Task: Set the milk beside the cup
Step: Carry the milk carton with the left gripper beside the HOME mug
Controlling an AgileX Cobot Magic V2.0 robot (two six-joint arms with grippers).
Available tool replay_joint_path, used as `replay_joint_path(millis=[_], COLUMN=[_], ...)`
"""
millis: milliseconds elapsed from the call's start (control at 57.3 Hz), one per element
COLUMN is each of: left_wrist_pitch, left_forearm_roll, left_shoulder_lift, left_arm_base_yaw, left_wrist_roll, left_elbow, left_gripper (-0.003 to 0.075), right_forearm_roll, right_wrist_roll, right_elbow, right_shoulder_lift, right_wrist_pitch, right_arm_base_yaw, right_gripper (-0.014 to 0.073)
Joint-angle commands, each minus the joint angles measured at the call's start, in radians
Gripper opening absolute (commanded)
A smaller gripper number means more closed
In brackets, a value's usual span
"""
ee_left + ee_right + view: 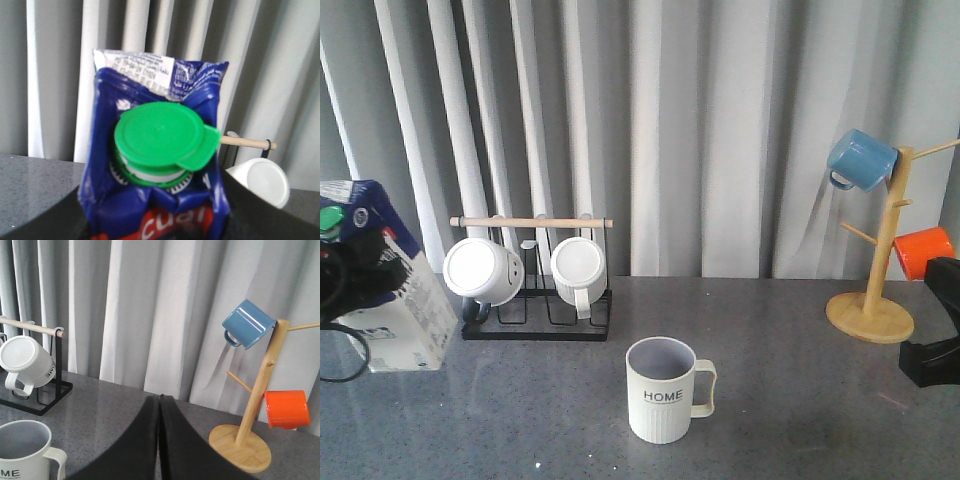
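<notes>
— Front view first: the milk (390,300) is tilted at the far left edge, clamped by the left gripper (345,265), well apart from the cup (662,389).

— So it's picked up, not placed?

— I'd say so (the carry remains). The right gripper (159,440) is pinched closed, idle. Grey speckled table (520,410), pale curtains (720,130), white mugs on a wire rack (535,300).

milk carton (382,290): 1 | mugs: 5 | racks: 2
</notes>
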Motion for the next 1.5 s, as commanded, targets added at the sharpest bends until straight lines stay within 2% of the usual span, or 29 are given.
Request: replay_joint_path(millis=[0, 70, 157, 244, 332, 506, 838, 1100, 1484], left_wrist_pitch=[-0.078, -0.133, -0.251, -0.357, -0.394, -0.363, -0.368, -0.367, -0.334], left_forearm_roll=[-0.338, -0.582, -0.795, -0.899, -0.929, -0.942, -0.941, -0.954, -0.954], left_shoulder_lift=[-0.028, -0.015, 0.023, 0.082, 0.139, 0.242, 0.377, 0.438, 0.485], left_arm_base_yaw=[-0.12, -0.216, -0.332, -0.426, -0.498, -0.578, -0.585, -0.585, -0.585], left_wrist_roll=[0.315, 0.519, 0.695, 0.819, 0.89, 0.893, 0.887, 0.885, 0.759], left_elbow=[-0.031, -0.031, -0.047, -0.088, -0.137, -0.233, -0.369, -0.379, -0.38], left_gripper=[-0.0006, -0.0006, -0.0006, -0.0006, -0.0006, -0.0006, -0.0006, -0.0006, -0.0006], right_forearm_roll=[-0.008, -0.008, -0.008, -0.008, -0.008, -0.008, -0.008, -0.008, -0.008], right_wrist_roll=[-0.002, -0.002, -0.002, -0.002, -0.002, -0.002, -0.002, -0.002, -0.002], right_elbow=[-0.024, -0.024, -0.024, -0.024, -0.024, -0.024, -0.024, -0.024, -0.024], right_shoulder_lift=[-0.01, -0.01, -0.01, -0.01, -0.01, -0.01, -0.01, -0.01, -0.01], right_wrist_pitch=[-0.069, -0.068, -0.069, -0.069, -0.069, -0.069, -0.069, -0.069, -0.069], right_arm_base_yaw=[-0.008, -0.008, -0.008, -0.008, -0.008, -0.008, -0.008, -0.008, -0.008], right_gripper=[-0.0008, -0.0008, -0.0008, -0.0008, -0.0008, -0.0008, -0.0008, -0.0008, -0.0008])
